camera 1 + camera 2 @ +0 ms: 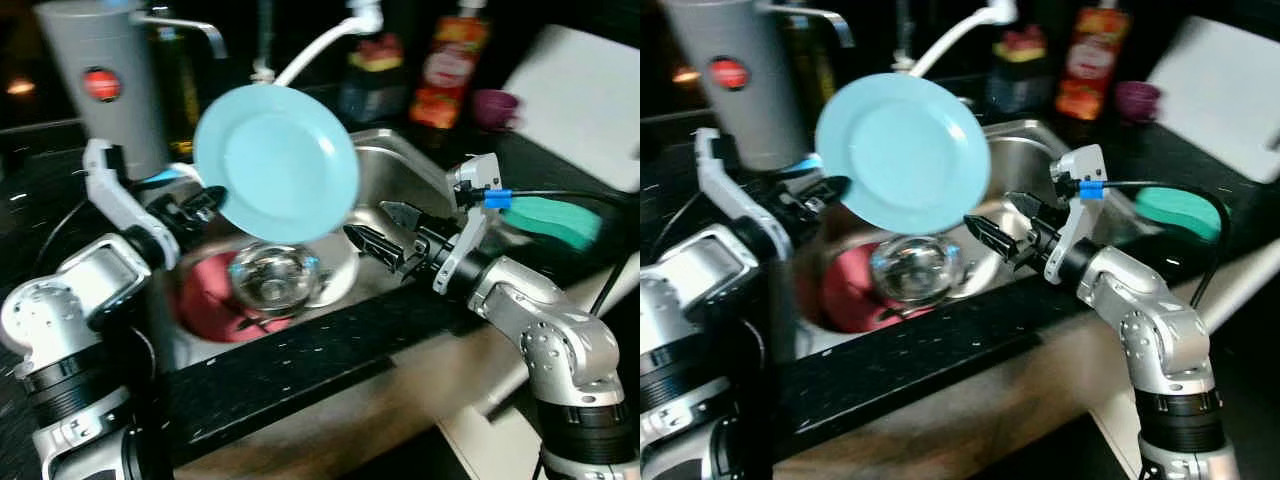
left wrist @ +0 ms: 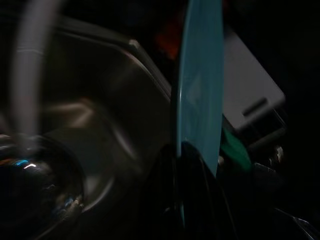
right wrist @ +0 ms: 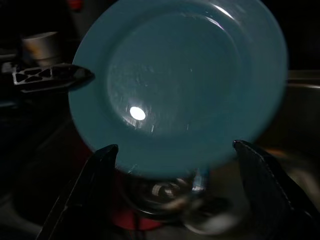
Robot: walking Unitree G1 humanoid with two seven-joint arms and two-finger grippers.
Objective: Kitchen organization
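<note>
A light blue plate point(image 1: 277, 160) is held upright above the steel sink point(image 1: 395, 160), its face turned toward me. My left gripper point(image 1: 207, 203) is shut on the plate's lower left rim; in the left wrist view the plate point(image 2: 200, 100) shows edge-on between the fingers. My right gripper point(image 1: 385, 238) hovers open over the sink, just right of and below the plate, apart from it. In the right wrist view its fingers point(image 3: 100, 170) stand wide apart with the plate point(image 3: 180, 85) ahead. Down in the sink lie a shiny steel bowl point(image 1: 272, 276) and a red dish point(image 1: 215, 300).
A grey kettle point(image 1: 105, 75) stands back left. The white faucet point(image 1: 320, 40) arches over the sink. Bottles point(image 1: 450, 65) and a purple cup point(image 1: 494, 106) line the back. A green sponge point(image 1: 555, 220) lies right of the sink, a white board point(image 1: 590, 100) beyond it. Black counter edge point(image 1: 300, 360) runs in front.
</note>
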